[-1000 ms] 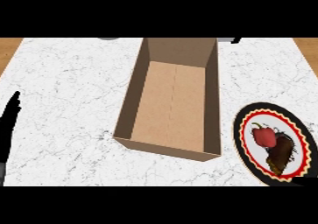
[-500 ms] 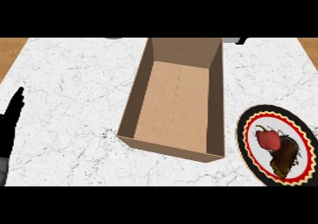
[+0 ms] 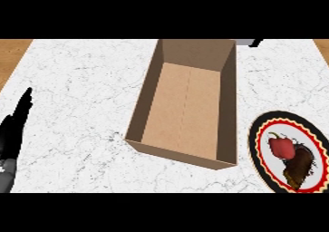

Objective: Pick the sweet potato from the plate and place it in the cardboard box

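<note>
Counter: white marble-look, grey veins, smooth. Box: matt brown cardboard. Plate: glossy, red/black rim. Wood-grain surface at far edges.

No readable text in view.
Cardboard box: plain brown walls, unprinted. Plate: patterned red and black rim only, no lettering. Bench: marbled white top, unmarked, no labels, brands, numbers or signs.

I have one view, from the head, looking steeply down on the table; the cardboard box fills the frame's centre, close below me.
</note>
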